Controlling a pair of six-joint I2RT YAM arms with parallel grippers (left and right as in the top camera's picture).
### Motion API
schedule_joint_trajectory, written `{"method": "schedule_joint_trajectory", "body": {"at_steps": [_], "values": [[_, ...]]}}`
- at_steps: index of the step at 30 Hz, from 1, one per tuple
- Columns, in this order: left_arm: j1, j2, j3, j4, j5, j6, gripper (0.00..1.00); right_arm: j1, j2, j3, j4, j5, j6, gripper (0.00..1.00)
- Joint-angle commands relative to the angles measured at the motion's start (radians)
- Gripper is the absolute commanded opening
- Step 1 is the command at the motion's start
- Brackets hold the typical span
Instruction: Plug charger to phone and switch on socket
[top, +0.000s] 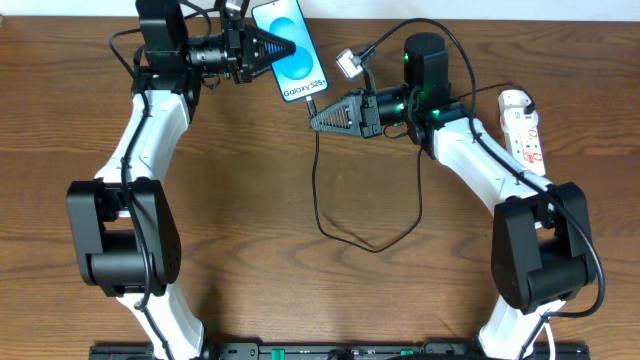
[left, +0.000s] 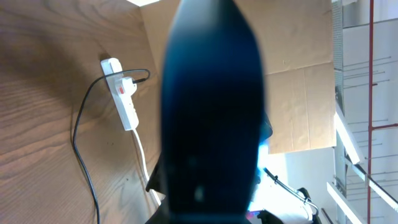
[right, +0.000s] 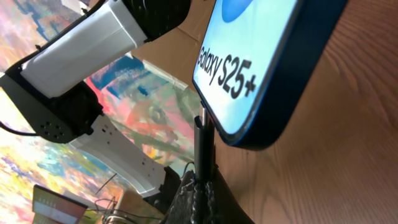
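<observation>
My left gripper (top: 278, 46) is shut on the phone (top: 292, 49), holding it tilted above the table's far edge; its blue screen reads "Galaxy S25+". In the left wrist view the phone's dark back (left: 211, 112) fills the middle. My right gripper (top: 320, 117) is shut on the charger's plug end (right: 204, 146). The plug tip meets the phone's bottom edge (right: 249, 93) at its port. The black cable (top: 335, 225) loops over the table. The white socket strip (top: 524, 128) lies at the far right, and shows in the left wrist view (left: 124, 93) with the white adapter (left: 122, 88) plugged in.
A small silver-and-white object (top: 348, 64) sits near the right arm's wrist at the back. Cardboard panels (left: 298, 74) stand behind the table. The socket's white cord (left: 143, 155) runs along the wood.
</observation>
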Motion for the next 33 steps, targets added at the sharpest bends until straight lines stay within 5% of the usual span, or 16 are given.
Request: {"method": "schedule_joint_trajectory", "body": {"at_steps": [1, 33], "values": [[-0.001, -0.008, 0.012, 0.005, 0.012, -0.002, 0.08, -0.004, -0.004, 0.009, -0.001, 0.009, -0.01, 0.01], [-0.002, -0.008, 0.012, 0.005, 0.014, -0.028, 0.08, -0.004, -0.004, 0.009, 0.0, 0.055, 0.002, 0.01]]}}
